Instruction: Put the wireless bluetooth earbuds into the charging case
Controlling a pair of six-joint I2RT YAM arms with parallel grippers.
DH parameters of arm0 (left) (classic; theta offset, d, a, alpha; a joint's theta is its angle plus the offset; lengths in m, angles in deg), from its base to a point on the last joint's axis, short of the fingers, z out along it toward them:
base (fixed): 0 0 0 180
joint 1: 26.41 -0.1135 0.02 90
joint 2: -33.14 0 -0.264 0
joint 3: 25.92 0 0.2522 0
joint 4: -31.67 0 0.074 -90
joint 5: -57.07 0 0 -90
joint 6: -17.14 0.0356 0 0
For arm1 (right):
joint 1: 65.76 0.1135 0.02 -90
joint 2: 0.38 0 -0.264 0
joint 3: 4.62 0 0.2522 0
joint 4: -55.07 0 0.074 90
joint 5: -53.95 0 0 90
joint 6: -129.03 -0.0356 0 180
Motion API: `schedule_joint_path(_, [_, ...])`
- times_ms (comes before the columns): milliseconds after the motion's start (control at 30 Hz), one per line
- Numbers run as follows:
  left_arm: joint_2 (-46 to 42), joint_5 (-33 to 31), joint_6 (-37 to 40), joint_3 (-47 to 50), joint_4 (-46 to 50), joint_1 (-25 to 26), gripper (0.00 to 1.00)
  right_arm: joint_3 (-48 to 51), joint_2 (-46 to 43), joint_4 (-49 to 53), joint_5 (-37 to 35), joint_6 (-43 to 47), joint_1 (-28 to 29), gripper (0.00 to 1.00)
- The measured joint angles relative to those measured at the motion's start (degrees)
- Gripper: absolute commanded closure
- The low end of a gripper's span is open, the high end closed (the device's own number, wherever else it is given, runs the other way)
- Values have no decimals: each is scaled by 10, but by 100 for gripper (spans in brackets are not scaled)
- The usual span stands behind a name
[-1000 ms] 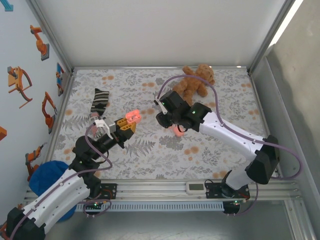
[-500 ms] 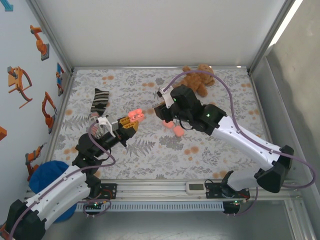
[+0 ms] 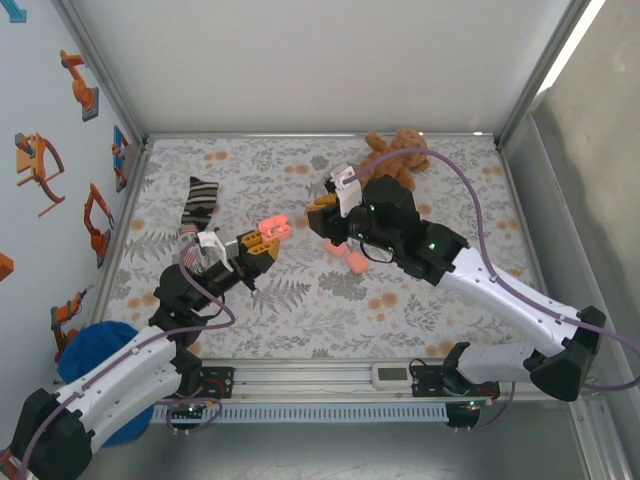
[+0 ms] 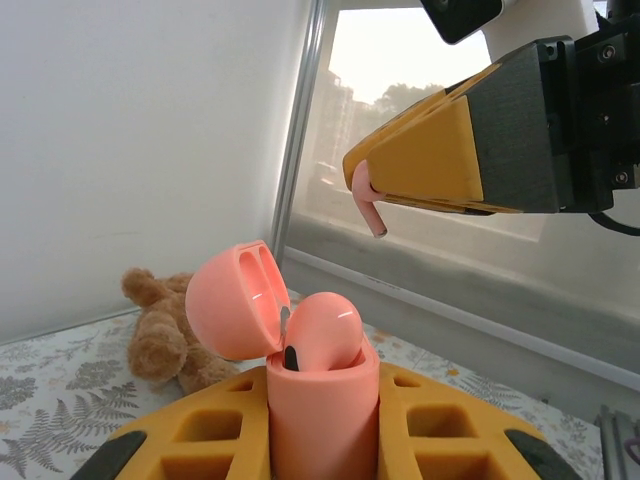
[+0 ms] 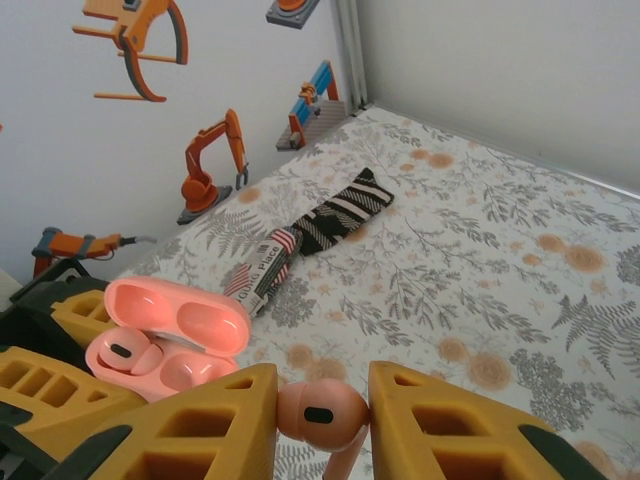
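My left gripper (image 4: 322, 405) is shut on the pink charging case (image 4: 320, 400) and holds it upright. The case's lid (image 4: 232, 300) is swung open, and one earbud (image 4: 325, 325) sits in the case. In the top view the case (image 3: 268, 229) hangs above the cloth left of centre. My right gripper (image 5: 322, 412) is shut on a second pink earbud (image 5: 320, 410), stem down. It hovers just right of the case (image 5: 165, 345), a small gap apart. The left wrist view shows the right gripper's fingers (image 4: 430, 155) above the case, with the held earbud's stem (image 4: 368, 205) hanging down.
A brown teddy bear (image 3: 395, 158) lies at the back right. A striped sock (image 3: 197, 205) lies at the back left. Two small pink pieces (image 3: 350, 258) lie on the flowered cloth (image 3: 450, 190) under the right arm. A blue object (image 3: 95, 355) sits off the table's left corner.
The right gripper has carried its earbud up and left, away from the pink pieces on the cloth and closer to the case. The left gripper shifted slightly with the case.
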Motion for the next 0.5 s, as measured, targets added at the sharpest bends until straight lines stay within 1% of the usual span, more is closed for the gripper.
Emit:
schedule_joint_path(267, [16,7,-5,-5,-21,0,100,17,-1,-55,32,-15,9,72])
schedule_joint_path(500, [24,12,-9,-7,-34,3,100,23,-1,-82,42,-22,19,73])
